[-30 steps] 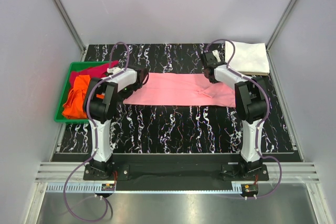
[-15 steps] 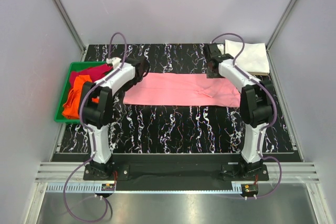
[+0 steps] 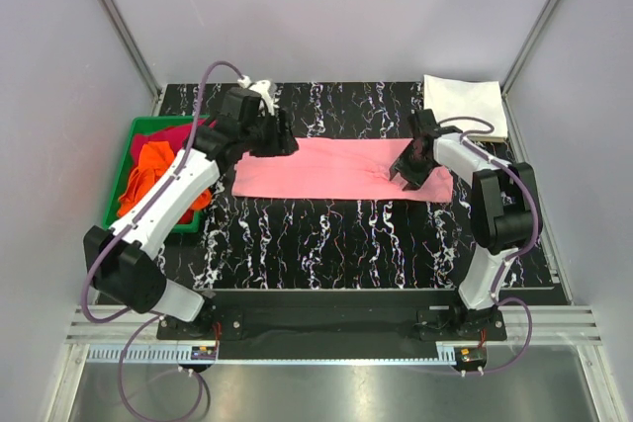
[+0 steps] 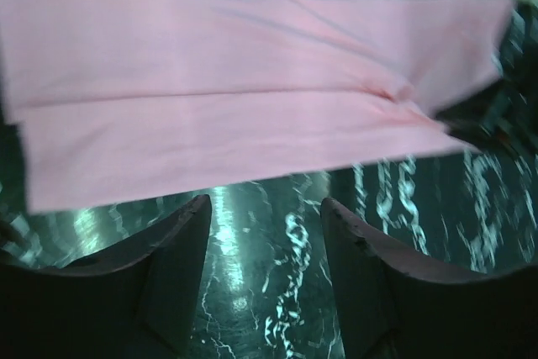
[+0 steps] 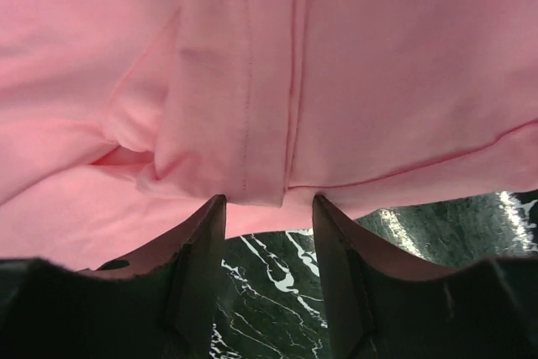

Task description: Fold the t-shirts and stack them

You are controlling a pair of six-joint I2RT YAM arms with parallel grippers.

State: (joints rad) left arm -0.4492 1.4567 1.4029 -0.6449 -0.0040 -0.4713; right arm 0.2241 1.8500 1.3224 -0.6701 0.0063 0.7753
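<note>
Left arm (image 3: 178,185), right arm (image 3: 461,153) flank pink t-shirt (image 3: 326,167) (jaws parted).

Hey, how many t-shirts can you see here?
4. The pink t-shirt lies spread across the middle of the table; the white t-shirt sits folded at the far right corner; the orange t-shirt and dark red t-shirt are bunched in the green tray at left. More may hide beneath them.

Four t-shirts share the frame: one pink shirt (image 3: 336,167), one white shirt (image 3: 465,106), one orange shirt (image 3: 148,173), one red shirt (image 3: 178,133). One tray (image 3: 117,185), one table (image 3: 326,234). Two robot arms, left arm (image 3: 173,195) and right arm (image 3: 495,207), carry two grippers, left gripper (image 3: 284,145) and right gripper (image 3: 407,177), two fingers apiece.
</note>
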